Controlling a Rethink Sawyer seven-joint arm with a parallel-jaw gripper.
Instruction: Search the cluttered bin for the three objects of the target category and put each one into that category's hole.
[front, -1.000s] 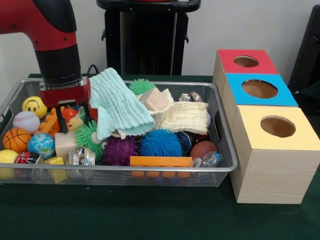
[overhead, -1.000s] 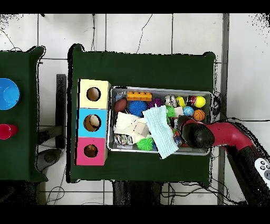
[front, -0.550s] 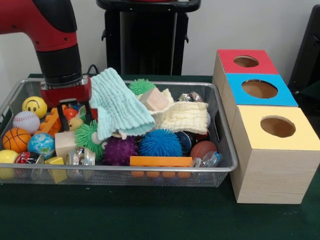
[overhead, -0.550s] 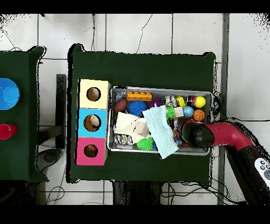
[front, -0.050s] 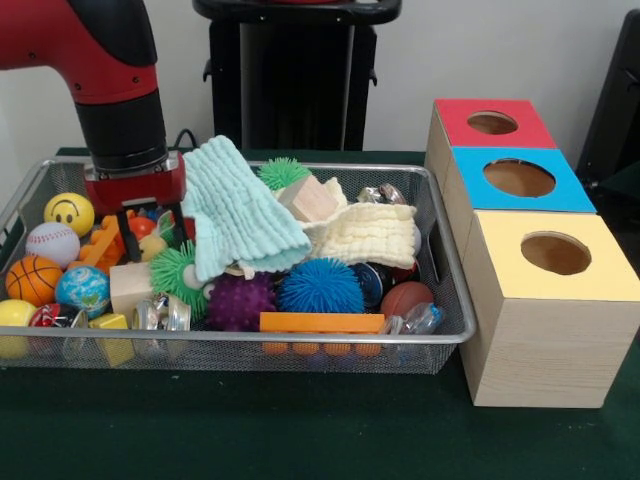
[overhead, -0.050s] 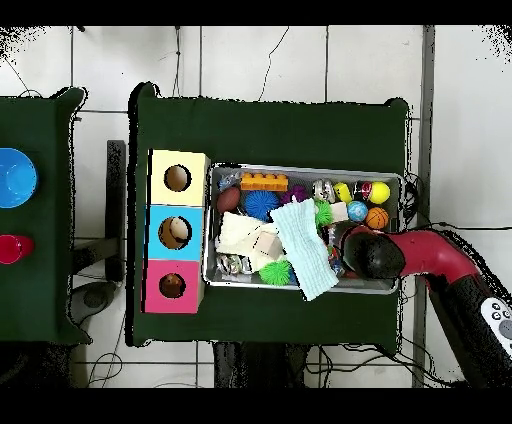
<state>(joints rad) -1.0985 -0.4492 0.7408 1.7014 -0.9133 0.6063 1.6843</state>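
A wire mesh bin (front, -0.050s: 300, 340) holds mixed toys: a teal cloth (front, -0.050s: 235, 210), a cream cloth (front, -0.050s: 365, 233), a wooden block (front, -0.050s: 308, 198), and green (front, -0.050s: 178, 272), purple (front, -0.050s: 240, 300) and blue (front, -0.050s: 320, 287) spiky balls. My gripper (front, -0.050s: 146, 230) hangs open over the bin's left part, beside the teal cloth. A small red toy (front, -0.050s: 140, 227) and a yellow one show between its fingers, and I see no grip on either. In the overhead view the arm (overhead, -0.050s: 375, 252) hides the gripper, over the bin (overhead, -0.050s: 300, 168).
Three wooden boxes with round holes stand right of the bin: red top (front, -0.050s: 492, 122), blue top (front, -0.050s: 520, 178), yellow top (front, -0.050s: 555, 253). A smiley ball (front, -0.050s: 68, 212), baseball (front, -0.050s: 52, 243), basketball (front, -0.050s: 33, 279), globe ball (front, -0.050s: 82, 290) and orange brick (front, -0.050s: 322, 322) lie in the bin.
The gripper has shifted slightly right in the front view. The toys and cloths have not moved.
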